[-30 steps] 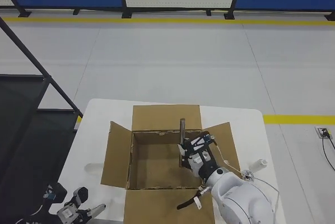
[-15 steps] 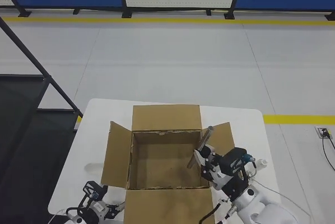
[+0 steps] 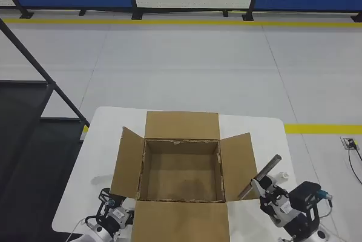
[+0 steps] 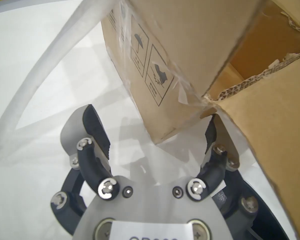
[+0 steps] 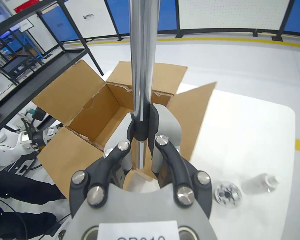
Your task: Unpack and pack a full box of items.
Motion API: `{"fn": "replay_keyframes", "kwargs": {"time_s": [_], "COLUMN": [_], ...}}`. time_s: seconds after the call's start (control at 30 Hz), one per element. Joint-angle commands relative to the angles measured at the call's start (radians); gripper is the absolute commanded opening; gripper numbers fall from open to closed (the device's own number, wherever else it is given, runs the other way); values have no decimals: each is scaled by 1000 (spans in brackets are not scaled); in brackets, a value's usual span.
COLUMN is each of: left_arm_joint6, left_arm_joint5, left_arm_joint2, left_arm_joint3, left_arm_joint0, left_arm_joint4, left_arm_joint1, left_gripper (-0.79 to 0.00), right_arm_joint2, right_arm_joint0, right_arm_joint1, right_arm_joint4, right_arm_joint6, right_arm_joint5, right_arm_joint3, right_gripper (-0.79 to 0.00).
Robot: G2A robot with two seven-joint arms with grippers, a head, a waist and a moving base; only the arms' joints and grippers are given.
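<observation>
- Top view: the cardboard box (image 3: 182, 126) sits mid-table with all four flaps splayed outward, which leaves its mouth free for reaching in. Its brown floor looks bare, so unpacking seems close to done. The right gripper (image 3: 259, 185) holds a metal rod (image 3: 264, 171) over the white table (image 3: 266, 130), just beyond the right-hand flap and tilted away from the robot. The left gripper (image 3: 111, 209) sits beside the box's near left corner.
- Left wrist view: the left gripper (image 4: 152, 126) has its fingers (image 4: 97, 131) spread wide and holds nothing, with the box's lower corner just beyond them. The pads are ribbed black rubber on dull metal backing. The corrugated board has torn, frayed edges, and clear tape (image 4: 180, 86) peels from the corner seam.
- Right wrist view: both jaws are closed on the rod near its lower end, probably so the long part clears the box walls. It is a straight, round, polished bar, and steel that slick calls for a firm pinch. A flanged metal disc (image 5: 226, 194) and a small pale cylinder (image 5: 260, 184) lie close together on the table, well apart from the box, and are probably items already taken out.
</observation>
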Motion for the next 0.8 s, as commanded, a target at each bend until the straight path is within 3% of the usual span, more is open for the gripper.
{"fn": "replay_keyframes", "kwargs": {"time_s": [0.0, 0.2, 0.4, 0.57, 0.77], "left_arm_joint6": [-1, -6, -13, -16, -26], "left_arm_joint5": [1, 1, 6, 12, 17], "left_arm_joint2": [0, -1, 7, 14, 17], "left_arm_joint3": [0, 0, 6, 4, 2], "left_arm_joint0": [-1, -2, -8, -11, -9], "left_arm_joint4": [-2, 1, 3, 5, -16], "left_arm_joint1": [1, 3, 4, 4, 5], "left_gripper": [0, 0, 0, 0, 0], "right_arm_joint2": [58, 174, 152, 64, -44], "right_arm_joint0": [-52, -190, -175, -90, -31], "right_arm_joint1": [1, 3, 15, 27, 38], "right_arm_joint4": [29, 70, 36, -183, -446], "right_arm_joint6": [-46, -108, -73, -186, -309], "right_arm_joint5": [-5, -35, -117, -261, -320], "right_arm_joint3": [0, 0, 24, 105, 167], "right_gripper": [-785, -785, -785, -785, -785]}}
